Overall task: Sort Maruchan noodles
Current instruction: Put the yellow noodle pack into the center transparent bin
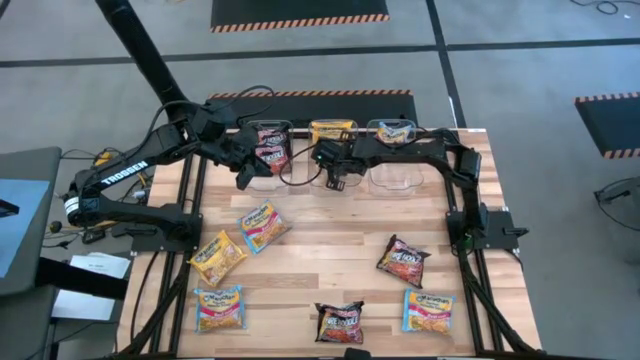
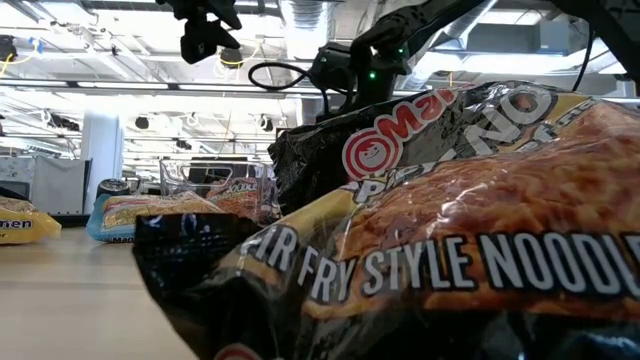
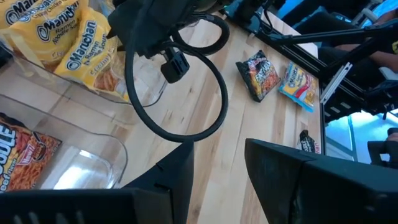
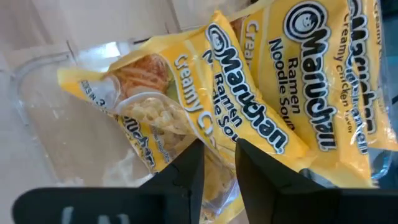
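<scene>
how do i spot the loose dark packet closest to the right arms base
Start at the right arm's base on the table's right edge. Just left of it lies a dark red-black packet, tilted; the blue-yellow packet lies nearer the front edge.

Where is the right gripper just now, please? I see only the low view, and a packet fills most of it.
Observer: The right gripper is above the middle tub, over its yellow packets.
Operator: Thanks. How many packets are outside the tubs?
Observer: Six loose packets lie on the table.
Operator: And the left gripper?
Observer: The left gripper is open and empty, beside the left tub.
</scene>
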Available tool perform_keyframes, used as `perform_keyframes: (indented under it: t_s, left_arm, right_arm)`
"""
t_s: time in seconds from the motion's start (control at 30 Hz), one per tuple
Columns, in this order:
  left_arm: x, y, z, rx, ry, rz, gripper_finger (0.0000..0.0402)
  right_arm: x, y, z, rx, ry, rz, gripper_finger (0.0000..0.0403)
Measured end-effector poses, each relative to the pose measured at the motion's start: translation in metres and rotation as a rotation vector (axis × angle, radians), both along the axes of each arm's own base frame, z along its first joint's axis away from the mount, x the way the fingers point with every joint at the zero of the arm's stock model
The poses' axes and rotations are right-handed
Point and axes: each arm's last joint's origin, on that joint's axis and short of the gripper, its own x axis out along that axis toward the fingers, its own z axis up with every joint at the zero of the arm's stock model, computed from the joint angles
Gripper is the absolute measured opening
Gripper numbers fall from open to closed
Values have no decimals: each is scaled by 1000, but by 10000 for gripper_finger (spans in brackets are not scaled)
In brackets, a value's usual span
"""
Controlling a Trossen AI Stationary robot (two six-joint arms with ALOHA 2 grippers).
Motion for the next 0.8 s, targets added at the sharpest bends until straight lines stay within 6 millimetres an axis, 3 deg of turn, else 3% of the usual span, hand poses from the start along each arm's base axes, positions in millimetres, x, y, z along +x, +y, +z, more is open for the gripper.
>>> perform_keyframes:
  t_s: [0.2, 0.47, 0.6, 0.8]
  left_arm:
    - [-1, -1, -2, -11, 18, 1, 130]
    - [-2, -1, -3, -23, 39, 1, 130]
    - [-2, -1, -3, -20, 39, 0, 130]
    - [-2, -2, -3, -31, 33, -17, 130]
  right_arm:
    - [4, -5, 10, 74, -71, -17, 123]
    - [8, -11, 43, 155, -133, -1, 124]
    - [6, -17, 45, 214, -157, 6, 129]
    - [2, -27, 44, 453, -280, -14, 163]
